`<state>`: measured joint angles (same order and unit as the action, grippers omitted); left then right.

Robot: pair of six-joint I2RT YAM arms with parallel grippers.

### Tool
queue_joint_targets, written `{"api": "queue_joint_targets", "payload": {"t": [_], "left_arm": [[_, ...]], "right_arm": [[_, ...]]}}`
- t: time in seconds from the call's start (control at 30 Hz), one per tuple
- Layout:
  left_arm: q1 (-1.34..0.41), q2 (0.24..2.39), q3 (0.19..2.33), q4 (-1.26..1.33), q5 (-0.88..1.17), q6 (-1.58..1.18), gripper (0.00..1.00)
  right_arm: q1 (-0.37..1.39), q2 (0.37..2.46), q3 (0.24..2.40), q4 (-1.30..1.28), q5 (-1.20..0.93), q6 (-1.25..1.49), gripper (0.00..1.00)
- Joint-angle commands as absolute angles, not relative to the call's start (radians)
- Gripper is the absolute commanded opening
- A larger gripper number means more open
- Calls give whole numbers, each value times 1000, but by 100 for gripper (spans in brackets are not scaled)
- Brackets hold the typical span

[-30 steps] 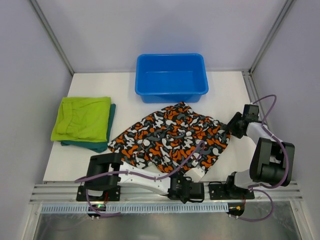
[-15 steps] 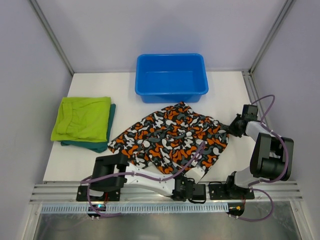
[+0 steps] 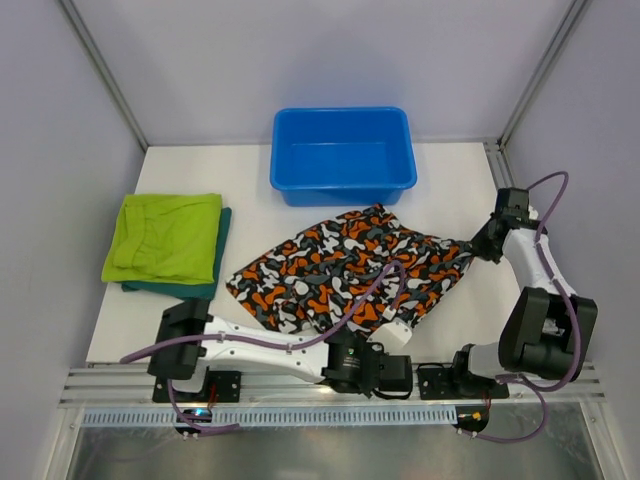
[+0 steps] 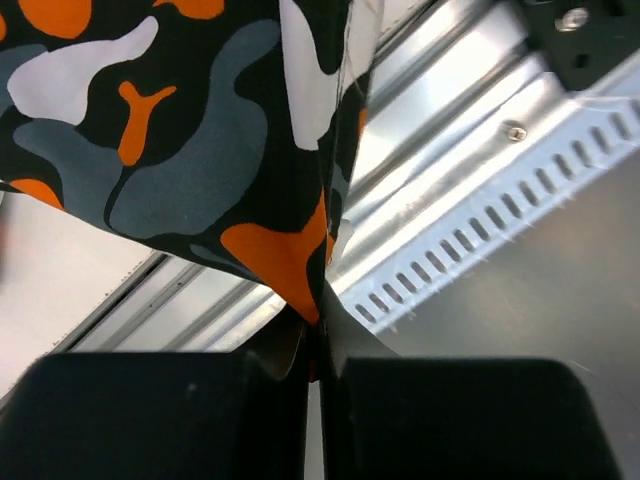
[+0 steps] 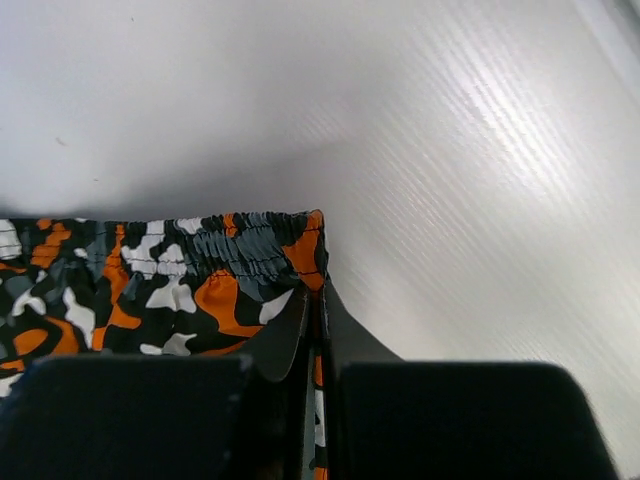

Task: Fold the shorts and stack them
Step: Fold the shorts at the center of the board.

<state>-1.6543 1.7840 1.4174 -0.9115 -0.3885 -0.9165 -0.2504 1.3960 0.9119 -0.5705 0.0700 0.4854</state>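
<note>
Left pincer [image 4: 315, 342] pinches a near corner of the camo shorts [image 3: 350, 268] — right pincer [image 5: 312, 308] nips the waistband end; lime shorts [image 3: 165, 238] lie folded on teal shorts [image 3: 175, 291], well apart.

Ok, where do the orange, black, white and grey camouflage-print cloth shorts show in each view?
Top external: camouflage shorts spread mid-table, just below the blue plastic tub.
Left wrist: upper left, a corner pinched in the left gripper.
Right wrist: lower left, waistband corner pinched in the right gripper.
Shared landmark: the white table.
</note>
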Motion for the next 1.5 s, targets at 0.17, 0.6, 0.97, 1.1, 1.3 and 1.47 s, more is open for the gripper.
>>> {"api": "queue_joint_targets", "payload": {"t": [0.17, 0.6, 0.97, 1.1, 1.3, 1.47], "left_arm": [[-1674, 1608, 1423, -929, -192, -858, 3], [-1651, 1506, 1546, -1276, -381, -793, 4], [-1260, 1482, 1569, -1324, -555, -536, 9], [-1102, 1546, 1575, -1189, -569, -369, 4], [-909, 1664, 1644, -1069, -603, -244, 1], [-746, 1794, 1644, -974, -486, -203, 12]], "right_arm": [[-299, 1275, 1097, -784, 307, 468, 4], [-327, 1091, 1230, -946, 339, 437, 4], [-319, 1180, 1203, -826, 149, 494, 4], [-276, 1247, 1178, -724, 80, 512, 4], [-215, 1411, 1249, -693, 78, 526, 4], [-192, 1605, 1327, -638, 55, 512, 10]]}}
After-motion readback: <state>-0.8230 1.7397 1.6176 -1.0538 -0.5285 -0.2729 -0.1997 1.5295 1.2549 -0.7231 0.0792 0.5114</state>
